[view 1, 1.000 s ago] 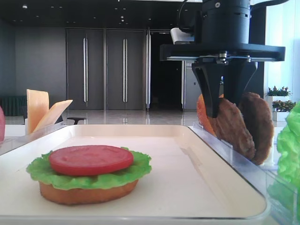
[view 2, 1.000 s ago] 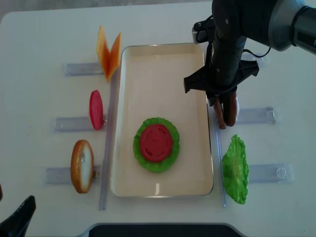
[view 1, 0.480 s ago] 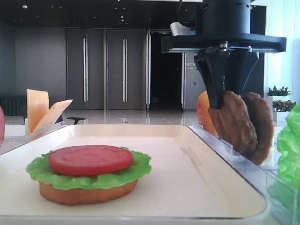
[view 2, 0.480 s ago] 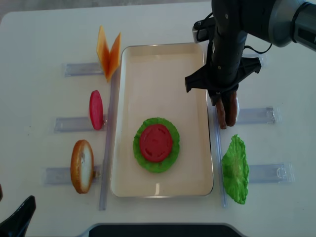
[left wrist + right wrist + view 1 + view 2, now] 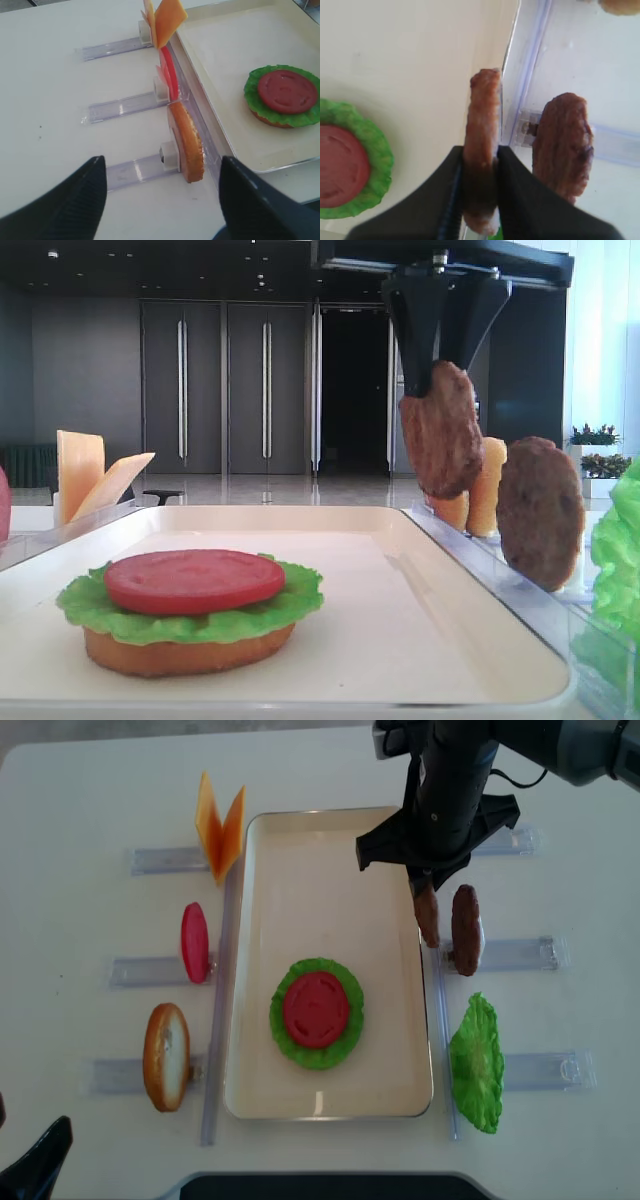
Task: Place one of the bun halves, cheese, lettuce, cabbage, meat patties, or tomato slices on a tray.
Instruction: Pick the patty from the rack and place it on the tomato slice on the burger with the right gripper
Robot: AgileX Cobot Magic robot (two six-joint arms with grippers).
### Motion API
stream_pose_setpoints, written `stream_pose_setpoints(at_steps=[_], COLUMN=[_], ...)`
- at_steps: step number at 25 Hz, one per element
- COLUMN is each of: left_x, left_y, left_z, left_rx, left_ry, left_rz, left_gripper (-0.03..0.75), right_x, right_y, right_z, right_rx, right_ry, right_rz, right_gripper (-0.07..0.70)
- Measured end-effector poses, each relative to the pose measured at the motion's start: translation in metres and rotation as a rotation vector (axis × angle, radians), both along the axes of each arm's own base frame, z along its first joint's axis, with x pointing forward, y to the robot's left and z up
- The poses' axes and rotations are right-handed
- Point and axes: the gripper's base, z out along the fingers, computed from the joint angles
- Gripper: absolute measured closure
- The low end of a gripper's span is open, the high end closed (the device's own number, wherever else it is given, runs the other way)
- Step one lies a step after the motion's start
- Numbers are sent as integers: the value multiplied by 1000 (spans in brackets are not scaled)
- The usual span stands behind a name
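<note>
— Right wrist view: what does the right pincer [image 5: 479, 165] have?
— Its two dark fingers [image 5: 451, 200] are clamped on the upper part of one meat patty [image 5: 481, 145], held on edge above the tray's [image 5: 410, 65] right rim. The second patty [image 5: 563, 145] stands on edge in a clear rack [image 5: 615, 145] just to the right, apart from the held one.
— And from overhead?
— The held patty hangs at the right rim of the cream tray, upper right of centre in the frame, with the other patty just beside it outside the tray. On the tray, below the middle, a tomato slice [image 5: 316, 1009] lies on lettuce [image 5: 342, 1042].
— What sits under the lettuce?
— A bun half [image 5: 185, 652], seen in the low exterior view.
— The left pincer [image 5: 162, 200]?
— Spread wide, holding nothing, at the bottom of its wrist view, over the white surface [image 5: 45, 100]. Beside it another bun half [image 5: 187, 142], a tomato slice and cheese [image 5: 162, 20] stand in racks left of the tray.
</note>
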Motion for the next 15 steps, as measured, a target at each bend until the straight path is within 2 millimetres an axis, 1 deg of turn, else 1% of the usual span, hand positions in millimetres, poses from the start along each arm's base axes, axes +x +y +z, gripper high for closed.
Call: stream_pose_setpoints(at_steps=[3, 10, 13, 15], left_x=[0, 0, 0, 0], left_y=[0, 0, 0, 0], left_z=[0, 0, 0, 0], left_rx=[0, 0, 0, 0], left_ry=[0, 0, 0, 0], left_rz=[0, 0, 0, 0], left_gripper=[181, 181, 181, 181], right_x=[0, 1, 0, 1], right_y=[-1, -7, -10, -13], right_z=[16, 47, 55, 58], right_rx=[23, 20, 30, 34], right_ry=[-46, -164, -188, -191], right_rz=[2, 11, 16, 12], right_gripper=[466, 466, 466, 466])
